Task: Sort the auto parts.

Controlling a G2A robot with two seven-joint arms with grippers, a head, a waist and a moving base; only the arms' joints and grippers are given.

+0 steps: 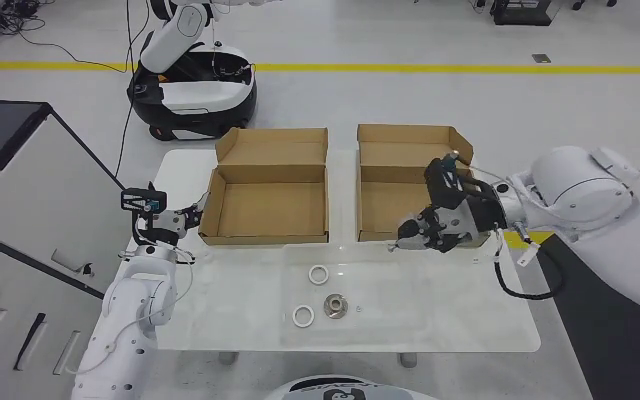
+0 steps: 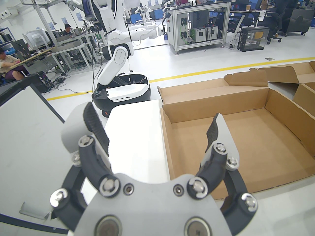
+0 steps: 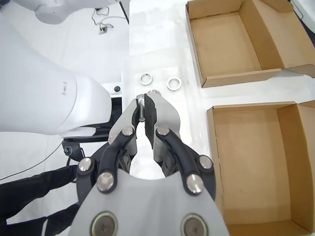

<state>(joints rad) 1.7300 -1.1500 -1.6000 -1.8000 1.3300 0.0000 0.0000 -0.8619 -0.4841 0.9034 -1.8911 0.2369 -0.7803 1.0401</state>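
A threaded bolt with a hex head sits clamped between the pads of the right gripper. Its head is at the fingertips and its shank runs back along the pads toward the wrist. In the top view the right gripper hangs above the table, just in front of the front wall of the right cardboard box, pointing toward the table's middle.

Nearer the robot, three parts lie on the table, apart from the gripper. There is a ring, a second ring and, just beside the second, a flanged metal part. In the right wrist view the flanged metal part is mostly hidden behind the fingertips.

The left cardboard box stands beside the right one with a gap between them. Both have their lids folded back.

The left gripper is spread wide with nothing between its fingers. It sits at the outer side wall of the left cardboard box, near the table's left edge.
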